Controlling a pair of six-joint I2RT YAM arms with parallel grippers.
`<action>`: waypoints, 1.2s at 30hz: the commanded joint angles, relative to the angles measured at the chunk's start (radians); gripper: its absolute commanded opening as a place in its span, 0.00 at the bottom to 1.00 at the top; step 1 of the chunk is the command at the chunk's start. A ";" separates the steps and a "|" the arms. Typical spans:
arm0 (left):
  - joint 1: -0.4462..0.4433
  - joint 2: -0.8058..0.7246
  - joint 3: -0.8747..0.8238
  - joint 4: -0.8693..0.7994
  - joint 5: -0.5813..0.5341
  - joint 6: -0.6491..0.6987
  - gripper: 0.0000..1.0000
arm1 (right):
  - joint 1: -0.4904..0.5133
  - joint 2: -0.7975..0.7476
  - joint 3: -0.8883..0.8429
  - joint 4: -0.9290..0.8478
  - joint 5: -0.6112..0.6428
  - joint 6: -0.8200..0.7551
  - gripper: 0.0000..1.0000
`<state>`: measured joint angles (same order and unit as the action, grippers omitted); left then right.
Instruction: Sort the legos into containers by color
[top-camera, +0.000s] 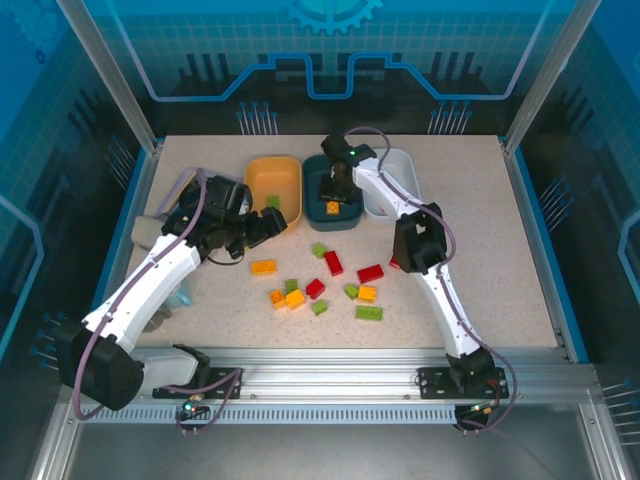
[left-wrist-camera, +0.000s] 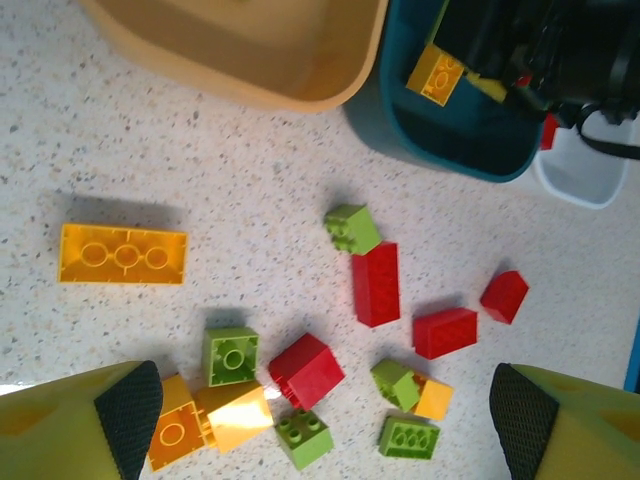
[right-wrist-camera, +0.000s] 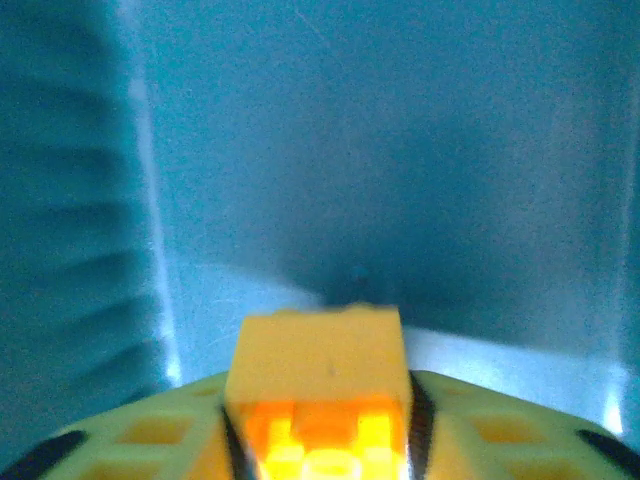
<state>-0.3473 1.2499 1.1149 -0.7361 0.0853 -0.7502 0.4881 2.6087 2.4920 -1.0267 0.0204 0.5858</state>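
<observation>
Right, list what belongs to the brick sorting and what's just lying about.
Job: loose bricks, orange tub, teal tub with a yellow brick, white tub.
Lying about: grey cup-like thing, far left; pale blue item, also left.

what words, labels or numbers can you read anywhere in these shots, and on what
No readable text anywhere.
Studs of the yellow brick: any embossing is too small to read.
Back panel: gear and line graphics, no words.
Orange tub, teal tub, white tub: no labels visible.
</observation>
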 joint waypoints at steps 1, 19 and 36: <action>-0.008 -0.040 -0.042 -0.027 0.028 0.044 0.88 | 0.001 0.002 0.056 -0.054 -0.034 -0.031 0.58; -0.124 0.196 -0.055 -0.066 0.035 0.108 0.74 | 0.111 -0.827 -0.806 0.354 0.021 -0.042 0.59; -0.195 0.633 0.330 -0.048 -0.061 -0.049 0.70 | 0.112 -1.402 -1.466 0.411 0.027 0.048 0.59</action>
<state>-0.5369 1.8397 1.3994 -0.7609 0.0509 -0.7158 0.6079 1.2507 1.0374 -0.6193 0.0273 0.6102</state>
